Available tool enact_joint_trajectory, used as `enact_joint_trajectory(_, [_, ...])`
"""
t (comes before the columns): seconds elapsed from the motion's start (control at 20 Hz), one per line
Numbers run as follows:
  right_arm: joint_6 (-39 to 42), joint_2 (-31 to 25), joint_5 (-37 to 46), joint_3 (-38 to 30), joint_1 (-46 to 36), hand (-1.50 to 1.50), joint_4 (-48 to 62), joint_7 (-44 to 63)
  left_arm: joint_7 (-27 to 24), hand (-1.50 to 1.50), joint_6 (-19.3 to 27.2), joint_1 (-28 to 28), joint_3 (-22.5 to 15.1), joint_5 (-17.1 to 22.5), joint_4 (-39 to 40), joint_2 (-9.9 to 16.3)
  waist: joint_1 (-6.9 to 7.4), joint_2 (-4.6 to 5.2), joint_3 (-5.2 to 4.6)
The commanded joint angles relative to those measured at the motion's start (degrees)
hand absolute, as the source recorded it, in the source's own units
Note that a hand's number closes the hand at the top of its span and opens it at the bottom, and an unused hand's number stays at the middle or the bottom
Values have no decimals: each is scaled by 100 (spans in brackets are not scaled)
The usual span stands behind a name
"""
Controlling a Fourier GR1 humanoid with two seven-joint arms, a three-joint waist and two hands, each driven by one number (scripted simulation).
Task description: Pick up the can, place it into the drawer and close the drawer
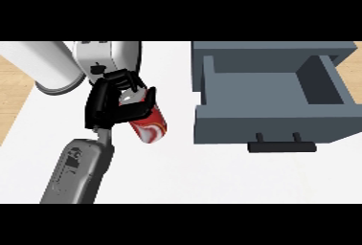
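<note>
A red and white can (151, 126) is held just above the white counter (212, 177), left of the drawer. My left hand (107, 106) is curled round the can's upper part, thumb and fingers wrapping it, its silver top showing between them. Its grey forearm (76, 170) comes in from the lower left. The grey drawer (212, 98) stands pulled open at the right, its inside bare, with a dark handle (282, 146) on the front panel. The can is about a hand's width left of the drawer's front corner. My right hand does not show.
A white cylinder (51, 67) and a white-grey block (106, 56) lie behind my hand at the upper left. The counter's left edge (16, 119) runs beside a wooden floor.
</note>
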Motion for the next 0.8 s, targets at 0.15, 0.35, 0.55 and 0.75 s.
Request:
enact_joint_trajectory(0.15, [146,-102,-173,-210,16,-150,117,-160,960,150,410,-1296,-204,-337,75,-223,-31,7,2])
enact_joint_trajectory(0.35, [169,11,28,-123,74,-150,332,-430,1404,150,952,-2180,-530,-445,471,-241,-70,13,4])
enact_joint_trajectory(0.55, [146,-59,-70,-221,52,-150,120,-181,1364,150,1258,-2709,-717,-293,824,-242,-79,13,1])
enact_joint_trajectory(0.75, [-10,-51,-30,-141,-97,-150,35,84,1472,150,1540,-3564,-671,-75,1575,-243,-84,20,0])
